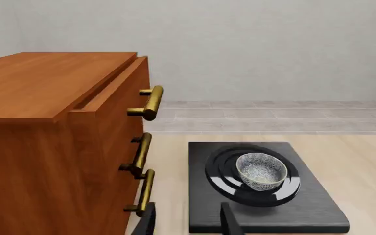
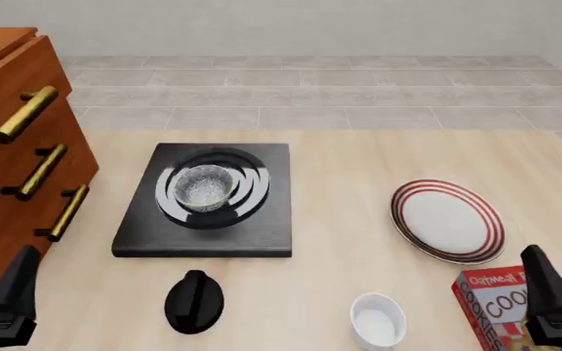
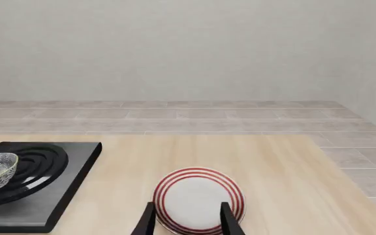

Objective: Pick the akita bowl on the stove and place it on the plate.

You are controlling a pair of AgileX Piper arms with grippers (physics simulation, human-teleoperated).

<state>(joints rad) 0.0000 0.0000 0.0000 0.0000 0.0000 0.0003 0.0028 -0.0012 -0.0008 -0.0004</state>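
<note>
Left gripper [image 1: 188, 221] fingers spread apart, holding nothing, at near left edge of table [image 2: 359, 168] beside wooden drawer cabinet [image 2: 8, 146]. Right gripper [image 3: 186, 220] also parted and empty, near right, above cookie box [image 2: 500, 307]. Akita bowl [image 2: 204, 187] sits upright on burner rings of stove [image 2: 203, 234], left of centre. Plate [image 2: 447, 221] lies well right of stove, bare. Black knob [image 2: 194, 301] and white ramekin [image 2: 377, 320] near front edge.

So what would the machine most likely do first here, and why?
Probably the left pincer should reach forward toward the small speckled grey-white bowl. The bowl sits untouched on the black square stove slab, nearer that arm, both pincers hold nothing, and the red-ringed white plate has nothing on it.
</note>
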